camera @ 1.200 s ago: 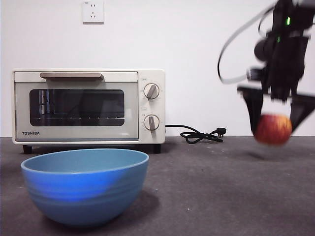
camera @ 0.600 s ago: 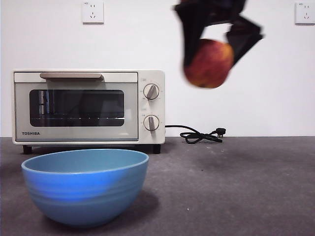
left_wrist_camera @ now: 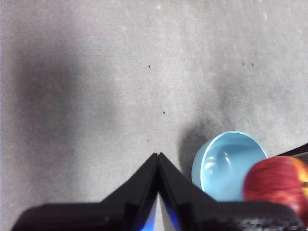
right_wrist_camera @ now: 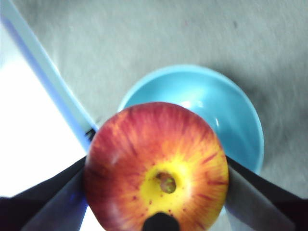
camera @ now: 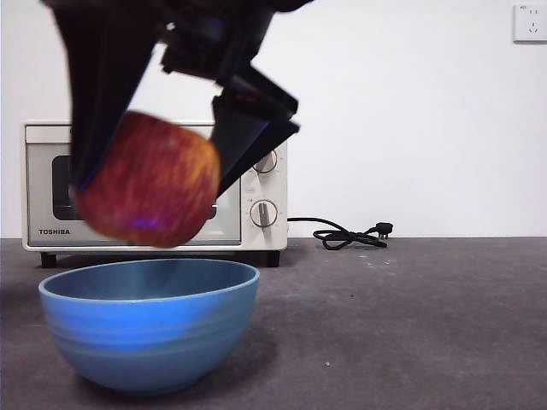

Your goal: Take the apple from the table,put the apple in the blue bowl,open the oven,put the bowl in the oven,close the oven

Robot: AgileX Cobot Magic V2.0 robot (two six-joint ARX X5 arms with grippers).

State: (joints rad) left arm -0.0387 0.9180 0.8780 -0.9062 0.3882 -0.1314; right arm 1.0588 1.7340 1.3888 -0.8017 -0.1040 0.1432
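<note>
Nearest the front camera: the blue bowl sits upright on the table, same spot as half a second ago, nothing in it yet.

Directly above the bowl: the apple, clamped between the two black jaws of the right gripper. Apple hangs clear of the rim, not touching the bowl. Half a second back it was high and to the right of the oven's knobs; a second back it was low at the far right, close to the table. It now looms much larger and blurred, covering most of the oven door.

Right wrist view: apple seen from its yellow stem end, one jaw pressed on each side, the bowl below and behind it, pale blue inside showing.

Left wrist view: left gripper well apart and high over bare table, jaws closed tip to tip on nothing. Bowl and apple show at one edge of that view.

Behind: the oven, door closed, two knobs visible beside the gripper, unmoved. Black cord lies coiled on the table to its right. Wall socket high on the white wall.
</note>
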